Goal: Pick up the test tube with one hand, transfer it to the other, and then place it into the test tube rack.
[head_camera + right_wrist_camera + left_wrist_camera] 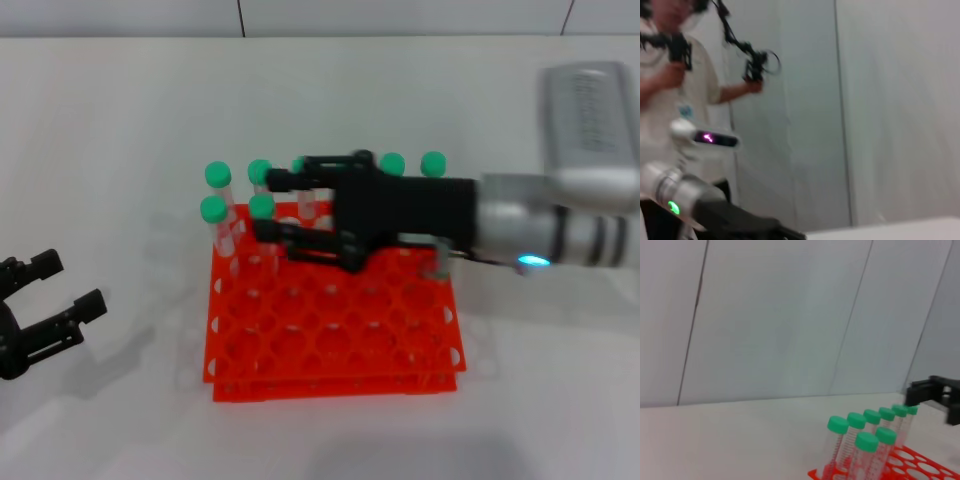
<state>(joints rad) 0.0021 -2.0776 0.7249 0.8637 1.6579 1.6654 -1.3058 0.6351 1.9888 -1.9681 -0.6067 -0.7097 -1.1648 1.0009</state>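
Over the far rows of the test tube rack (335, 315), the right gripper (285, 207) reaches in from the counter's right edge, its two black fingers spread apart and passing above the green-capped test tubes standing there. Between those fingers one test tube (306, 196) shows, cap partly hidden; the pads do not touch it yet. The orange-red rack sits mid-counter, its near rows of holes unfilled, with seven other tubes (222, 212) standing along its far and left side. Near the counter's left edge the left gripper (55, 300) hangs with fingers parted, holding nothing, well apart from the rack.

The tube looks light, stiff and smooth-walled, so it likely slips under a weak pinch and could crack under a hard one. Best hold, I judge, is just under the cap, where the rim stops sliding, leaving the lower body free for the hand-over.
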